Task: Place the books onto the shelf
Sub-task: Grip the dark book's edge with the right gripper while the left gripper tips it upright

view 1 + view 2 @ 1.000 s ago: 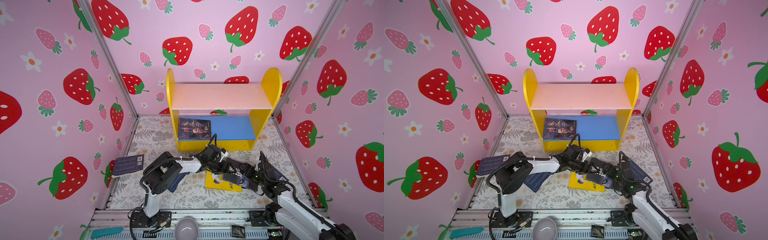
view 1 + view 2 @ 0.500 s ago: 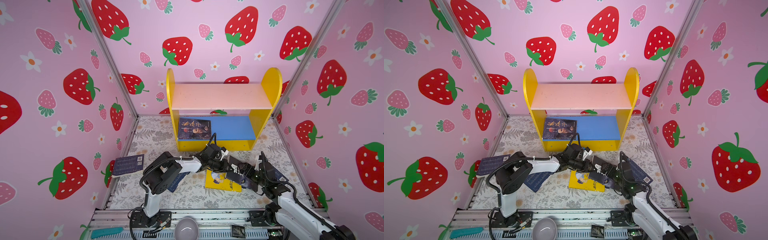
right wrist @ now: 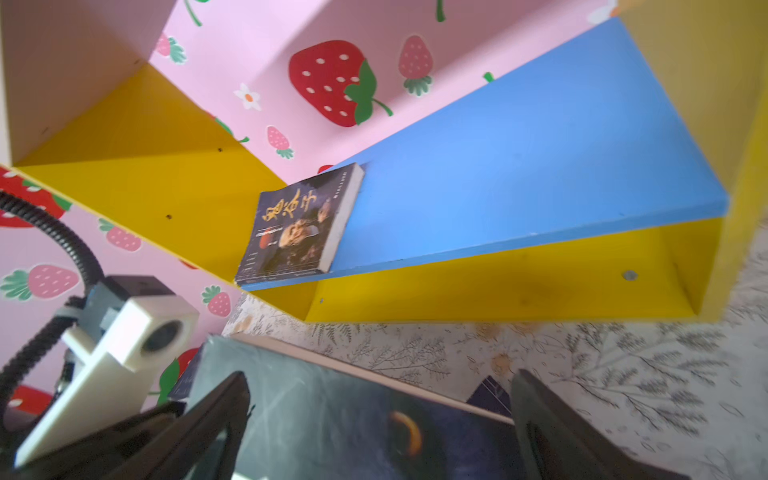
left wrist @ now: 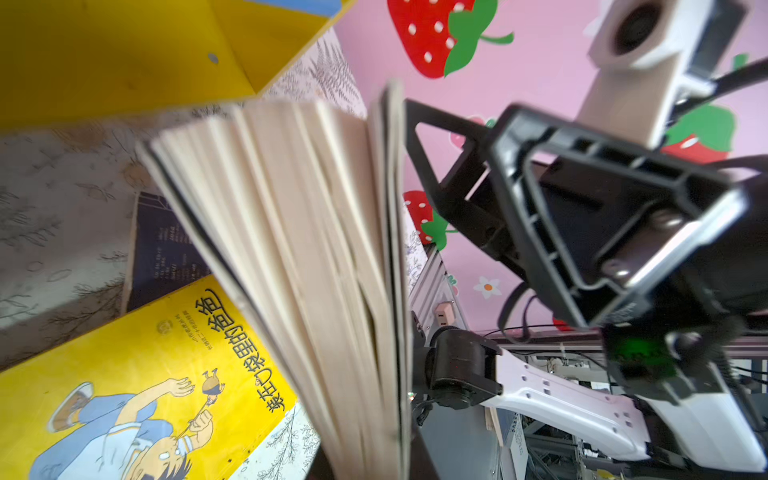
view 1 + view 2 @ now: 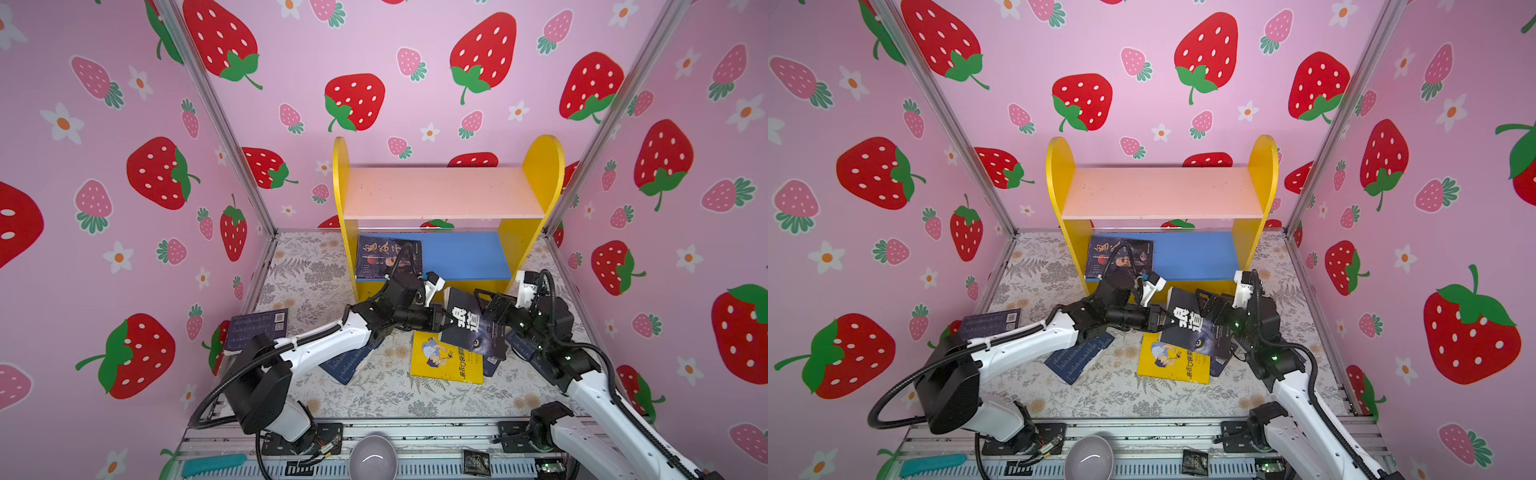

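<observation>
- Leaning against the left wall, at the left edge of the fern-print mat (image 5: pixel 386 399), stood a navy paperback (image 5: pixel 257 328) with its barcode side facing out.
- A second navy book (image 5: pixel 347 370) lay flat on the mat left of centre, partly under the left arm.
- The shelf (image 5: pixel 536 166) stood along the mat's back edge, and a dark portrait-cover book (image 5: pixel 388 257) lay flat at the left end of its blue lower board (image 5: pixel 469 255).
- The left gripper (image 5: pixel 445 320) was clamped on the left edge of the wolf-cover book (image 5: pixel 471 334), whose fanned page edges (image 4: pixel 311 249) filled the left wrist view.
- That book hung tilted above the mat's centre, its lower part over the yellow cartoon book (image 5: pixel 444 361), which lay flat on the mat.
- The right gripper (image 3: pixel 380 376) was at the wolf-cover book's right side with its fingers (image 3: pixel 232 399) spread wide and the cover showing between them. It clasped nothing, and whether a finger touched the book could not be told.
- A third navy book (image 5: pixel 519 348) lay near the mat's right edge, partly under the right arm.
</observation>
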